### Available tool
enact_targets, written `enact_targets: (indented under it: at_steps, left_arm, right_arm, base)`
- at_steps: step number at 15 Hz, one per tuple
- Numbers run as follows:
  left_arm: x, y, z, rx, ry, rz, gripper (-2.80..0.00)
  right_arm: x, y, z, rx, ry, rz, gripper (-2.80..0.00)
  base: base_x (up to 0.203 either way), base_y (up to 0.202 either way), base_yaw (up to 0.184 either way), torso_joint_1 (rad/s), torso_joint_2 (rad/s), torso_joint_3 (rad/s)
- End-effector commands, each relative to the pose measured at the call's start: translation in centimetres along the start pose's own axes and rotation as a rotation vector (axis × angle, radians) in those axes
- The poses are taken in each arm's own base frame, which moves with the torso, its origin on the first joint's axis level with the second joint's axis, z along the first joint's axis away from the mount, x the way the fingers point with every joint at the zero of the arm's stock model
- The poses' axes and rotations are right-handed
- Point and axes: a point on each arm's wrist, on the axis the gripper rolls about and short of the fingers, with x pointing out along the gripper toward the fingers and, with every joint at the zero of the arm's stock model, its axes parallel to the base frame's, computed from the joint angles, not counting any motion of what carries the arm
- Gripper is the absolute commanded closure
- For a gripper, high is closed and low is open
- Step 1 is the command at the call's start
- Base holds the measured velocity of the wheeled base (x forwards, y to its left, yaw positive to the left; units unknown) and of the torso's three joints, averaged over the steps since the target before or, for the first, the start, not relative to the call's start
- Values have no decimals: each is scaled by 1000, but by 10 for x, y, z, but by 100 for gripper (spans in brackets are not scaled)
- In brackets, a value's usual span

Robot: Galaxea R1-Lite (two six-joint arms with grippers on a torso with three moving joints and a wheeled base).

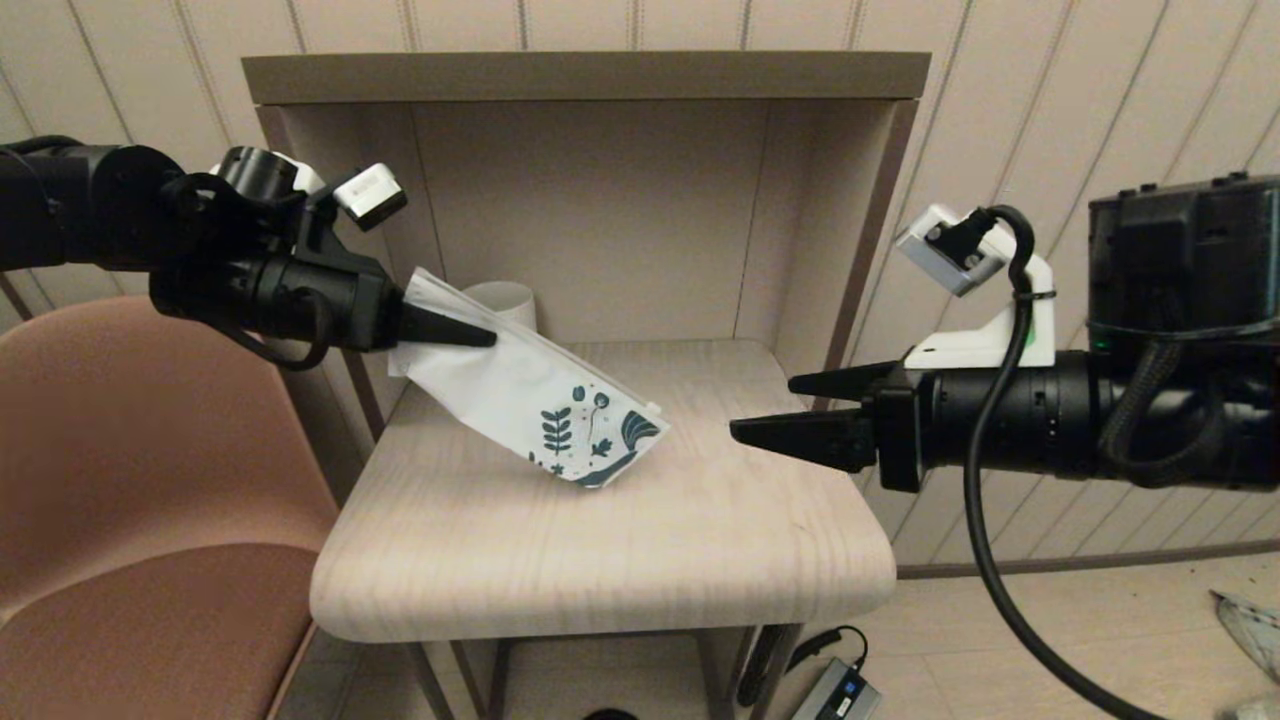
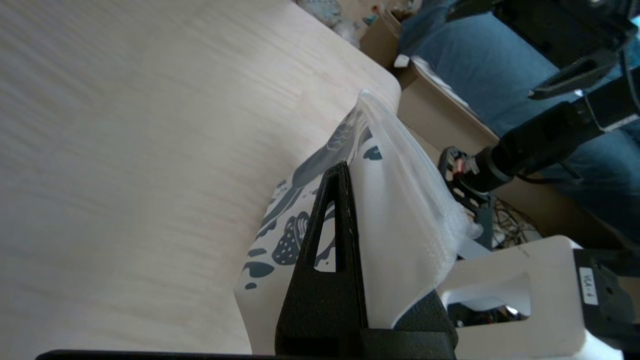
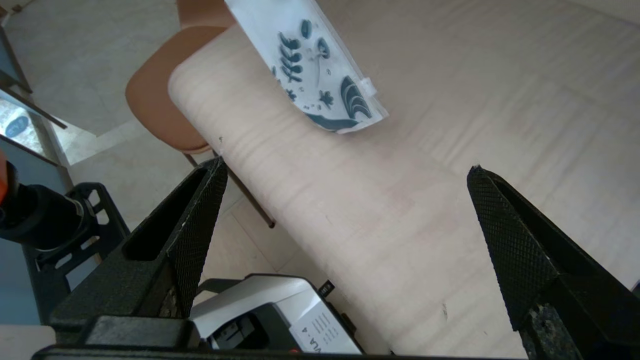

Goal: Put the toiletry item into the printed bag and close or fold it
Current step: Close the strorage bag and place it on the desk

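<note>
My left gripper [image 1: 480,338] is shut on the plain white end of the printed bag [image 1: 530,395] and holds it off the table. The bag slopes down to the right, its teal leaf print [image 1: 590,432] at the low end just above the tabletop. In the left wrist view one black finger [image 2: 335,225] lies flat against the bag [image 2: 400,215]. My right gripper [image 1: 765,408] hovers to the right of the bag, open and empty, a short gap away. The right wrist view shows the bag [image 3: 310,65] beyond the wide-apart fingers [image 3: 197,220]. The toiletry item is out of view.
A white ribbed mug [image 1: 505,298] stands behind the bag in the back left corner. The small wooden table [image 1: 600,560] sits in a walled alcove under a top shelf [image 1: 590,75]. A pink chair [image 1: 150,480] is at the left and a power adapter [image 1: 840,692] lies on the floor.
</note>
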Motion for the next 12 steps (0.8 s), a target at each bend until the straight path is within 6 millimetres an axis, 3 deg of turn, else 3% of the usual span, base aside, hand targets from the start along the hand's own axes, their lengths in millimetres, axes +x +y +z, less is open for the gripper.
enact_targets:
  at_steps: [1,4,9,12]
  left_arm:
    - [6,-3,-4,-14,14,-23,0]
    - [4,-29,-19,-18,39,-49,0]
    - [-12,-101,-31,59,43,-89,0]
    - [-26,-135,-47,63,43,-85,0]
  right_arm:
    - [0,0,-2,0,4,2,-280]
    - [2,-1,-2,-3,5,4,-280]
    - [-3,2,0,-12,-7,7,-280]
    - [-4,4,0,-15,-11,11,-280]
  base:
    - [0,0,0,0,0,0]
    - [0,0,0,0,0,0]
    - [0,0,0,0,0,0]
    - [0,0,0,0,0,0]
